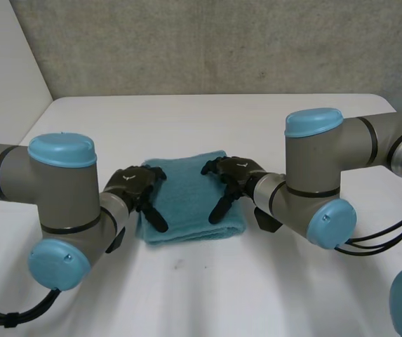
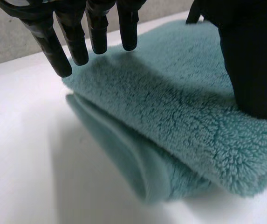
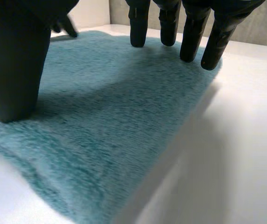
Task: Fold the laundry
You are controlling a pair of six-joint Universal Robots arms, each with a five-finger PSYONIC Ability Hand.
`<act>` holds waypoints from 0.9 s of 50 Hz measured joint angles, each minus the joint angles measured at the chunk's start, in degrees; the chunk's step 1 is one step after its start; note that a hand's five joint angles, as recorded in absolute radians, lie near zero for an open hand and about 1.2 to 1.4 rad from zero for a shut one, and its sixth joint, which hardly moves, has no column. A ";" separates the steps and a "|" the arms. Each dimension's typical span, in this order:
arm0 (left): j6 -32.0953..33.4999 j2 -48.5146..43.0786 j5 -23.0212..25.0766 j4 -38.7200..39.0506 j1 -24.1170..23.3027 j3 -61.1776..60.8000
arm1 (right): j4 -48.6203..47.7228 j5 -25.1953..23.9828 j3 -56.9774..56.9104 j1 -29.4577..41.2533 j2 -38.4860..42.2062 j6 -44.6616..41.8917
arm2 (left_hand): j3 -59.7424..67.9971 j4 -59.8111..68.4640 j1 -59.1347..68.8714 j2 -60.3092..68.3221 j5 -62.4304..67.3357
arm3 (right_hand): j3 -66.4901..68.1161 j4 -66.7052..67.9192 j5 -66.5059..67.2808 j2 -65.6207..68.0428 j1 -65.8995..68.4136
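1. Teal towel lies folded in layers mid-way across the white desk, between the two hands. Its edges look roughly square in the head view
2. Left hand is at the towel's left edge. Its fingers are straight and spread, tips at or just above the edge, and the thumb appears to rest on the top layer. Nothing is pinched
3. Right hand is over the towel's right part. Its fingers are straight, tips near the right edge, thumb down on the pile. It has no grip either
4. Judgement: the fold looks close to done, and this reads as pressing flat or letting go
5. Risk A: the lower layer bulges out as a loose loop at the edge by the left hand (left wrist view). A sideways drag of that hand could slide the top layer off it and skew the stack
6. Risk B: both thumbs sit in plush pile — lifting away at a slant could snag the top layer and flip it open
7. Risk C: if another fold is intended, the bundle is thick — straight fingers may catch only the top layer, so the layers peel apart
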 measured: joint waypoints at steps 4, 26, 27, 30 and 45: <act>3.60 0.39 -0.29 0.05 0.21 -0.98 | 0.30 0.08 -0.70 -0.85 -0.51 -0.18 | 0.00 0.00 0.00 0.00 0.00 | 0.00 0.00 -0.07 0.00 0.00; 7.08 21.91 0.51 -5.35 2.66 7.86 | -0.81 14.27 6.08 -6.43 -30.07 -5.20 | -1.49 -1.46 -1.76 -1.41 -0.15 | 0.00 0.00 -0.07 0.00 0.00; 7.05 23.24 0.74 -6.89 3.31 8.55 | -0.82 15.79 7.04 -7.35 -32.08 -6.53 | -1.49 -1.46 -1.76 -1.41 -0.16 | 0.00 0.00 -0.07 0.00 0.00; 6.91 25.77 1.76 -10.72 4.71 9.79 | -0.74 19.11 10.01 -10.08 -36.89 -10.18 | -1.49 -1.51 -1.77 -1.46 -0.16 | 0.00 0.00 -0.07 0.00 0.00; 2.10 30.96 8.42 -17.75 7.39 10.02 | -0.54 17.80 17.67 -15.71 -42.03 -11.87 | -2.01 -2.02 -1.77 -2.00 -0.16 | 0.00 0.00 -0.07 0.00 0.00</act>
